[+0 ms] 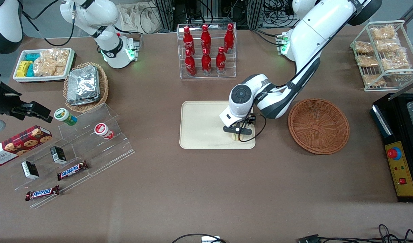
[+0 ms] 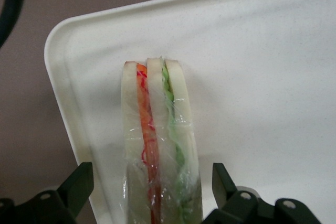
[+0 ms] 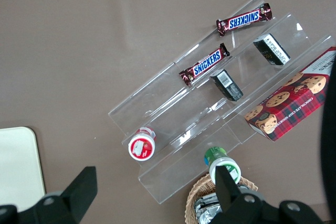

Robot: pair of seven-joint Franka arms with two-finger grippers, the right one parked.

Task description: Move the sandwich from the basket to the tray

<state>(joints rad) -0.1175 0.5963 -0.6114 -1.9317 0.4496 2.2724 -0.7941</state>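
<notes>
Sandwich (image 2: 160, 145): stood on edge on the tray (image 1: 196, 128), near the corner closest to the basket (image 1: 318, 125) | Gripper (image 1: 237, 134): held low over the tray, fingers (image 2: 79, 184) spread, a gap seen on each side of the sandwich | Basket: seen emptied | Judgement: sandwich released; placing judged nearly done.

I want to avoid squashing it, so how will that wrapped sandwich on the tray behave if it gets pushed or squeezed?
The sandwich is probably soft: white bread layers would likely dent if squeezed. Its clear wrap looks smooth, so it may slip. It stands on a narrow edge on the tray, between the fingers of the open tool, so a sideways push could tip it.
</notes>
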